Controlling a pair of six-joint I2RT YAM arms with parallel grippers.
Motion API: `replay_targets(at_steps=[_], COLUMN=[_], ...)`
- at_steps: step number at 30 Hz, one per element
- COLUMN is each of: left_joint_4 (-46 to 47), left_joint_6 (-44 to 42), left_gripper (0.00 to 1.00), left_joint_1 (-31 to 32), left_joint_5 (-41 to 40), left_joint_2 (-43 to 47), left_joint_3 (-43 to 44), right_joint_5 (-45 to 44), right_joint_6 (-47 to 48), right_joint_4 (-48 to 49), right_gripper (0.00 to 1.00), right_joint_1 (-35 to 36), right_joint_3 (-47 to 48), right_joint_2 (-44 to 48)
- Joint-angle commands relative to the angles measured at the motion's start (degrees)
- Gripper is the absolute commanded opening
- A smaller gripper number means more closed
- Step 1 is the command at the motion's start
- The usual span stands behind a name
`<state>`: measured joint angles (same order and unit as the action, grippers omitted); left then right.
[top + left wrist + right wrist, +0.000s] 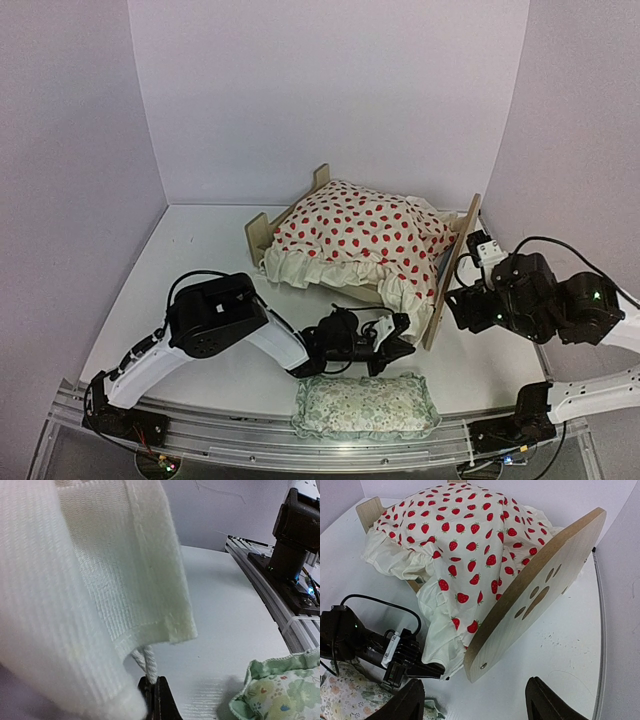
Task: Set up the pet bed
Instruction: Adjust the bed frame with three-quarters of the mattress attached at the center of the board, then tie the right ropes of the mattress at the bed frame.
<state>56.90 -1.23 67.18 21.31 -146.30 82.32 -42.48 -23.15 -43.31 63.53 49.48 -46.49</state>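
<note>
Found the pet bed [455, 265] on the far half of the white bench [200, 260], reaching from the middle toward the right edge and lying askew to the far edge. Noted its arched headboard [575, 545] at the end nearest the right edge, leaning off upright, with a paw-print cutout through the wood. Saw the low footboard [258, 236] at the opposite end, pointing toward the far left corner. Found a cream cushion [360, 235] printed with red strawberries heaped over the frame, hiding the base, with its frilled hem [100, 580] spilling over the side facing the near edge. Saw the left end effector [400, 345] just short of that hem, fingers fully closed and pinching a white cord [147, 662] hanging from beneath the frill. Found the right end effector [477, 702] beside the lower end of the headboard, fingers spread wide, gripping nothing and not touching the wood. Noted a small green floral pillow [365, 405] lying flat at the middle of the near edge, just beside the left end effector and apart from the bed.
</note>
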Motion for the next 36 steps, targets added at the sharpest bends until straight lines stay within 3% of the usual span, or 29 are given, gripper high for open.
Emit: replay_targets(at_steps=[1, 10, 17, 21, 31, 36], left_joint_4=[-3.6, -5.8, -10.1, -10.9, -11.5, -11.6], left_joint_6=[3.2, 7.3, 7.4, 7.7, 8.5, 9.0], left_gripper=[0.00, 0.00, 0.00, 0.00, 0.00, 0.00], left_joint_1=[-0.4, -0.6, -0.5, -0.5, -0.4, -0.4], left_joint_5=[0.6, 4.8, 7.2, 9.9, 12.5, 12.9], left_joint_2=[8.5, 15.6, 18.2, 18.0, 17.4, 16.4], left_joint_3=[-4.9, -9.9, -10.5, -10.5, -10.2, -9.6], right_joint_5=[2.5, 7.9, 7.6, 6.8, 6.4, 5.8], right_joint_6=[-4.3, -12.5, -19.4, -24.0, -24.8, -25.0], right_joint_4=[1.7, 6.9, 14.6, 18.3, 26.5, 28.2], right_gripper=[0.69, 0.63, 0.51, 0.49, 0.48, 0.42], right_joint_1=[0.1, 0.1, 0.1, 0.1, 0.1, 0.1], right_joint_3=[-1.6, -6.9, -14.9, -17.9, -18.5, -18.8], right_joint_2=[-1.9, -4.3, -4.1, -7.4, -15.2, -17.2])
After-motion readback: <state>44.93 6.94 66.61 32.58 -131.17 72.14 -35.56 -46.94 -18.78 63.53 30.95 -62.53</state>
